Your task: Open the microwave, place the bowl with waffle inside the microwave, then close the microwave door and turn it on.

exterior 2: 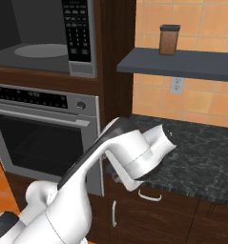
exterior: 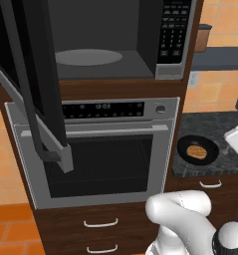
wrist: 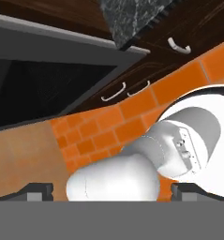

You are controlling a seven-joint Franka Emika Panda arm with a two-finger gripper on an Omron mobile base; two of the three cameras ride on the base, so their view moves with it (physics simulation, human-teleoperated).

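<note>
One rigid, light bowl with waffle [exterior: 197,150] rests on the counter [exterior: 212,124], right of the open microwave [exterior: 115,45]; the open hand [wrist: 111,191] should pinch its rim.

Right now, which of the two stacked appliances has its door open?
The upper one, the microwave: the microwave door is swung out to the left, baring its turntable. The silver oven below stays shut.

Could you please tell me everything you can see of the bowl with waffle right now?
The bowl with waffle is a small, round, shallow black bowl holding one golden-brown round waffle. It sits upright on the dark speckled stone-look counter, to the right of the silver oven and lower than the open microwave. Nothing grips or touches it apart from the counter.
</note>
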